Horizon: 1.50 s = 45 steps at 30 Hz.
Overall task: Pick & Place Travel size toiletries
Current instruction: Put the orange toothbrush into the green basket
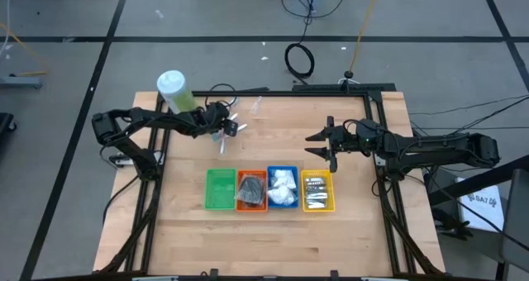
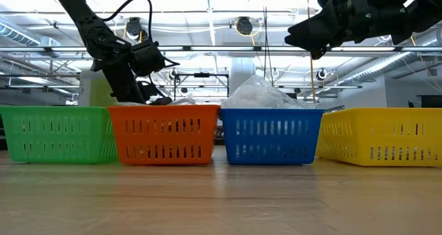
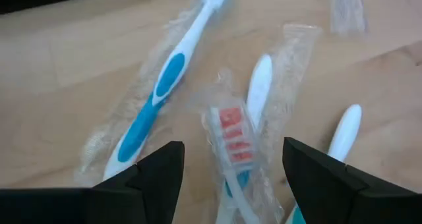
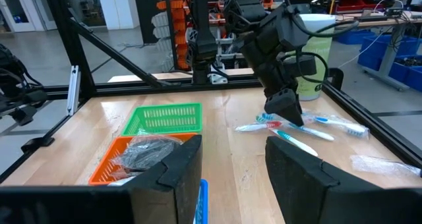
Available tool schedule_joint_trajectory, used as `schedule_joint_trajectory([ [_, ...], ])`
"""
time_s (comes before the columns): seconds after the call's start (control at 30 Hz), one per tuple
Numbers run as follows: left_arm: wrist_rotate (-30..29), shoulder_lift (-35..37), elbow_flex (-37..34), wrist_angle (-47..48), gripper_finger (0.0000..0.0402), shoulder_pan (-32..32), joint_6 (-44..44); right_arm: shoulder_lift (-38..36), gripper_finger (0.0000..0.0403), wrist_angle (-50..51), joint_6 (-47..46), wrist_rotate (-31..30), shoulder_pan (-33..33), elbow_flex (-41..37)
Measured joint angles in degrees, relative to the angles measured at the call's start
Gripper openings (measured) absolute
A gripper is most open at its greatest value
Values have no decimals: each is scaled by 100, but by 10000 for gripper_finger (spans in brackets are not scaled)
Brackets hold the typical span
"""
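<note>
Blue-and-white toothbrushes (image 3: 158, 92) in clear wrappers are lying loose on the wooden table (image 1: 273, 240), up near the pale-green bottle (image 1: 175, 91), and the left gripper (image 3: 231, 178) is hanging right over them with its jaws spread apart, nothing between them. One wrapped brush with red bristles sits right under the gap. Over on the other side, the right gripper (image 1: 321, 146) hovers above the table just behind the yellow bin (image 1: 317, 191), fingers parted and holding nothing. Bins sit in a row: green bin (image 1: 220, 189), orange bin (image 1: 251, 191) with a dark pouch (image 4: 146, 153) in it, blue bin (image 1: 283, 189) with white packets (image 2: 262, 93), then yellow with silvery tubes (image 1: 317, 196).
</note>
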State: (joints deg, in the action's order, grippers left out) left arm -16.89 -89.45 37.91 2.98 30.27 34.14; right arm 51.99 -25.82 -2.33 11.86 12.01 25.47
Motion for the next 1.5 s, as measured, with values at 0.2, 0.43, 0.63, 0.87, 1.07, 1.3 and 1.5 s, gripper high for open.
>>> schedule_joint_trajectory([
  [0.2, -21, -9, 0, 4, 235, 84, -39, 0, 155, 31, 0, 0, 2, 0],
  [0.43, -16, -11, 0, 24, 192, 84, -21, 0, 155, 52, 0, 0, 1, 0],
  [0.63, 222, -11, 0, 123, 124, 84, 184, 0, 155, 50, 0, 0, 2, 0],
  [0.87, 235, -13, 0, 212, 83, 84, 81, 0, 155, 49, 0, 0, 2, 0],
  [1.07, 248, 149, 0, 142, 57, 84, -81, 0, 155, 48, 0, 0, 2, 0],
  [1.3, 263, 1028, 0, 209, 56, -15, -246, 0, 155, 46, 0, 0, 2, 0],
  [1.5, 880, 2082, 0, 371, 56, -429, -142, 0, 155, 46, 0, 0, 0, 0],
])
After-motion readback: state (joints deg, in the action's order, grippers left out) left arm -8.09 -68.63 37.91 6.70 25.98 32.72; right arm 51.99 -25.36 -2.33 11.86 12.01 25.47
